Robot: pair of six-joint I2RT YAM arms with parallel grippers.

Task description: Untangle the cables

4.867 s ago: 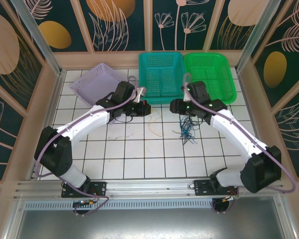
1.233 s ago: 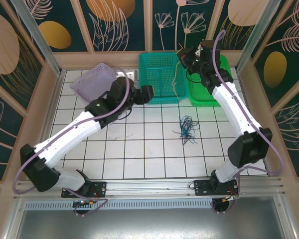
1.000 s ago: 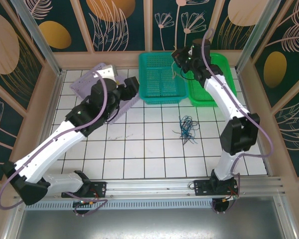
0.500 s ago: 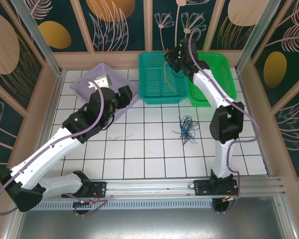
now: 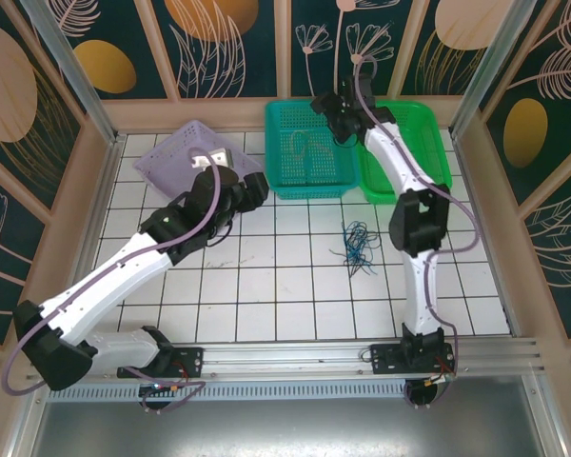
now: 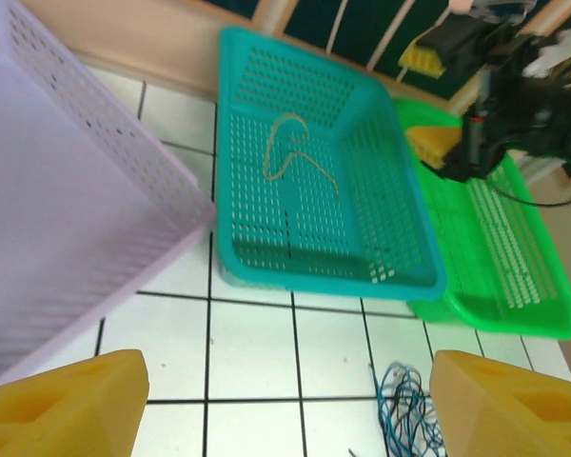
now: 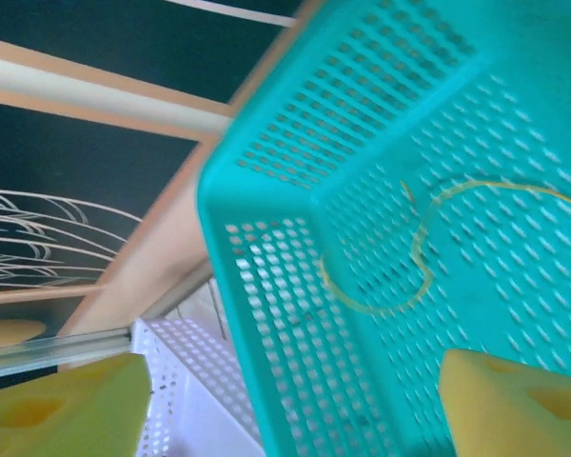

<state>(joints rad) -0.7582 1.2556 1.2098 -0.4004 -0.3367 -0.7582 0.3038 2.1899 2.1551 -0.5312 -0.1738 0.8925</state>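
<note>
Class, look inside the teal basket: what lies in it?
One pale cable lies curled on the teal basket's perforated floor, and nothing else is visible there. From the left wrist, the near wall hides the floor strip just behind it.

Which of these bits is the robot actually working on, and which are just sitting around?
Part of the job:
- tangle of blue and black cables
- pale cable, lying in the teal basket

Just lying about, as far as I can tell:
- lilac basket
- green basket
</note>
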